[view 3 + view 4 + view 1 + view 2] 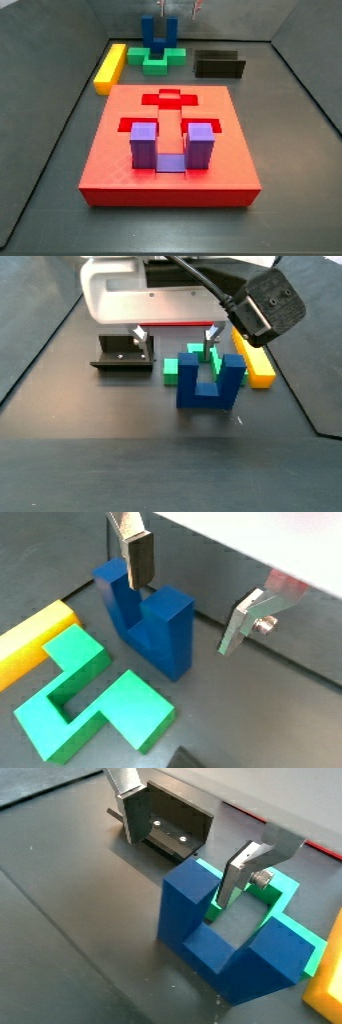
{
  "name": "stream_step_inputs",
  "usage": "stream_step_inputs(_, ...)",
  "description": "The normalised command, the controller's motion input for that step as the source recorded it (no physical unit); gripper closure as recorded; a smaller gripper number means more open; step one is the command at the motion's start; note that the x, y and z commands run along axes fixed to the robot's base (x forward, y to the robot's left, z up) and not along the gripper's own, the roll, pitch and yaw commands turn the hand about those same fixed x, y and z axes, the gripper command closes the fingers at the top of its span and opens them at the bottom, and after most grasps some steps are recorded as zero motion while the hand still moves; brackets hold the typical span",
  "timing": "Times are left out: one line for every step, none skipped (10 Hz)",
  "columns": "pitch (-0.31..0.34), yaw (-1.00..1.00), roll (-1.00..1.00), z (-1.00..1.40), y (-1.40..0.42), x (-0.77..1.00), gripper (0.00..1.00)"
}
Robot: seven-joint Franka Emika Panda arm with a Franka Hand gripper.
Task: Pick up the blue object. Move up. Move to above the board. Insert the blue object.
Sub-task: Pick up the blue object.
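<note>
The blue object point(150, 624), a dark blue U-shaped block, stands upright on the dark floor with its prongs up. It also shows in the other wrist view point(221, 933) and in both side views point(160, 40) point(210, 383). My gripper point(185, 612) point(185, 868) is open and hangs just above it. One finger point(138, 557) is over the slot between the prongs and the other finger point(243, 622) is outside one prong. Neither touches the block. The red board point(120, 165) lies near the front in a side view, with a purple U-shaped block point(167, 148) set in it.
A green block point(94, 702) point(178, 364) lies just behind the blue object, and a yellow bar point(27, 642) point(110, 65) lies beside that. The dark fixture point(174, 823) point(123, 354) stands close to the gripper's outer finger.
</note>
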Motion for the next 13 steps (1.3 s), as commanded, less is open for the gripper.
stream_step_inputs(0.000,0.14,0.05,-0.29,0.00,0.00,0.00)
stream_step_inputs(0.000,0.09,0.12,-0.33,0.02,-0.13,0.00)
stream_step_inputs(0.000,0.03,0.22,-0.41,0.07,-0.11,0.00)
stream_step_inputs(0.046,0.00,0.30,-0.45,0.01,-0.07,0.00)
stream_step_inputs(0.070,0.00,0.31,-0.38,0.00,-0.12,0.00)
stream_step_inputs(0.001,0.05,0.03,-0.05,0.00,0.00,0.00)
stream_step_inputs(0.000,0.00,0.00,0.00,0.00,0.00,0.00)
stream_step_inputs(0.000,0.00,0.04,0.00,0.00,0.00,0.00)
stream_step_inputs(0.000,0.00,0.03,0.00,0.00,0.00,0.00)
stream_step_inputs(0.000,0.00,0.00,0.00,0.00,0.00,1.00)
stream_step_inputs(0.000,0.00,0.00,0.00,0.00,0.00,1.00)
stream_step_inputs(0.000,0.00,0.00,0.00,0.00,0.00,1.00)
stream_step_inputs(0.000,0.00,0.00,0.00,0.00,0.00,1.00)
